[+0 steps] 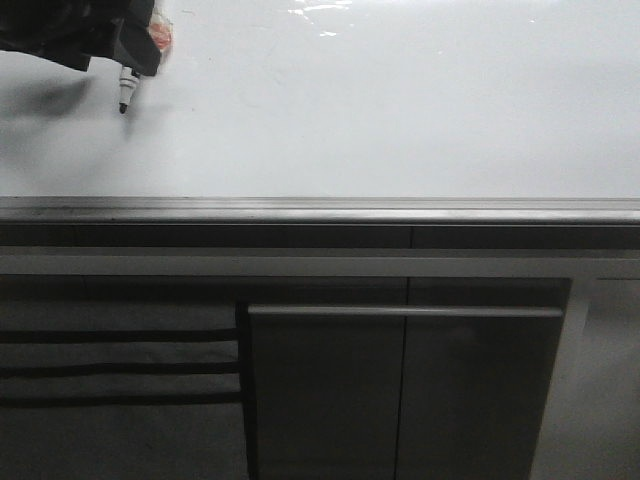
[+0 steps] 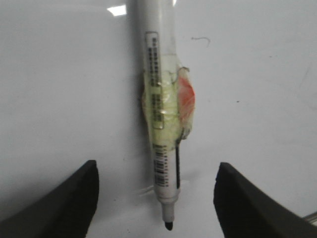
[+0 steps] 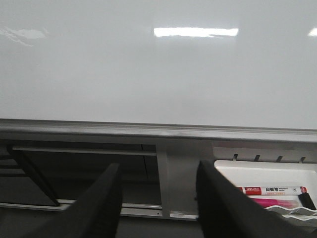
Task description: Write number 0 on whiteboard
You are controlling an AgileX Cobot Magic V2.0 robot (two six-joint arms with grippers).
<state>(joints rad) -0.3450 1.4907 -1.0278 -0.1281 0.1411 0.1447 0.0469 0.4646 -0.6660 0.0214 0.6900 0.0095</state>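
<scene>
Overhead, left gripper (image 1: 100,40), taped marker (image 2: 163,124), blank whiteboard (image 1: 400,110).

the marker (image 1: 126,88) hangs over the far left of the whiteboard (image 1: 400,110), tip toward the near edge strip (image 1: 320,209). cabinet panels (image 1: 400,390) stand below the strip. a tray (image 3: 277,196) of markers sits beneath the board's edge.

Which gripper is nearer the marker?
Left. The marker hangs between the left gripper jaws, taped to the arm, tip over the whiteboard. The right gripper is below the board's edge, by the cabinet.
</scene>
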